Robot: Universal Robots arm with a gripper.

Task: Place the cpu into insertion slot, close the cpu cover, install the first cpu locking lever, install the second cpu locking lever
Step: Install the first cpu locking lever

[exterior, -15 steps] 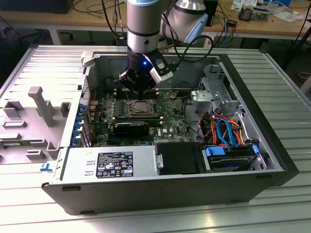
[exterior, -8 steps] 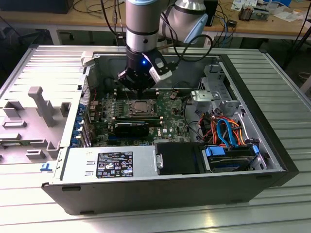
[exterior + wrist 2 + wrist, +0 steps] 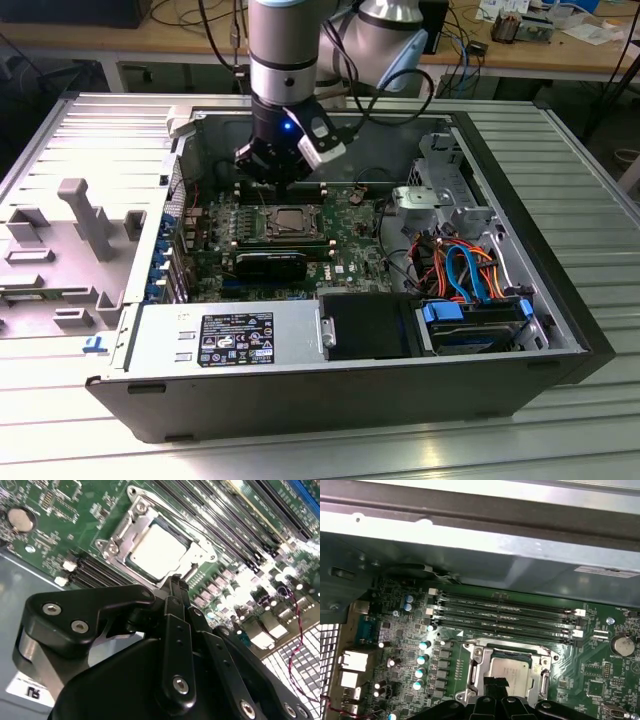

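The cpu [image 3: 159, 550] lies flat in the insertion slot [image 3: 290, 222] on the green motherboard, its silver-grey top showing in both wrist views [image 3: 509, 670]. The silvery cpu cover [image 3: 131, 521] lies down around the chip as a frame [image 3: 478, 666]. My gripper [image 3: 176, 583] hangs just above the socket's edge with its black fingers [image 3: 172, 610] pressed together and nothing between them. In the exterior view the gripper [image 3: 276, 178] stands over the back edge of the socket. How the locking levers stand I cannot tell.
The open computer case [image 3: 560, 250] walls the board in on all sides. Memory slots [image 3: 505, 612] run beside the socket. A black heatsink block [image 3: 272, 264], a power supply [image 3: 230, 340] and coloured drive cables [image 3: 465, 268] sit nearby. A grey moulded tray [image 3: 60, 250] lies at the exterior view's left.
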